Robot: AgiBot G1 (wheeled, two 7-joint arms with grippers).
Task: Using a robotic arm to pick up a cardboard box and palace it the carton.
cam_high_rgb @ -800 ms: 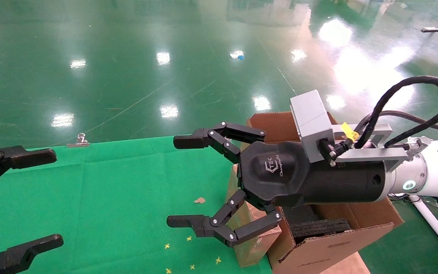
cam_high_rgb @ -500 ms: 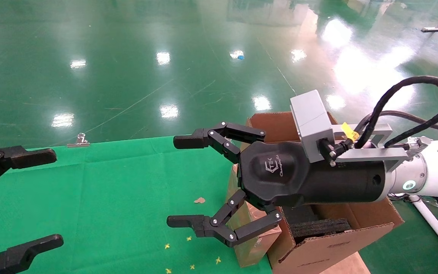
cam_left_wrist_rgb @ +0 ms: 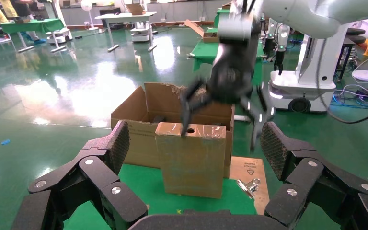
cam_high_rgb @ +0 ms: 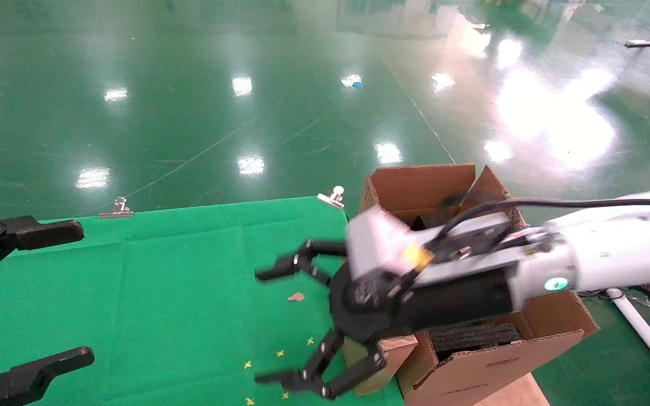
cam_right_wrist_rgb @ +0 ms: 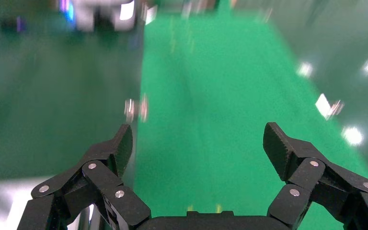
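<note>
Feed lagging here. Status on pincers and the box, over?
Right pincer open, above the cardboard box, not gripping. Left pincer open, parked over the green cloth. Box upright beside the carton, nothing blocking.

No readable text is showing anywhere. A dark printed mark is sitting on the flat cardboard sheet point(cam_left_wrist_rgb: 247, 168) lying beside the carton point(cam_left_wrist_rgb: 146, 120), but its characters are too small to make out.
</note>
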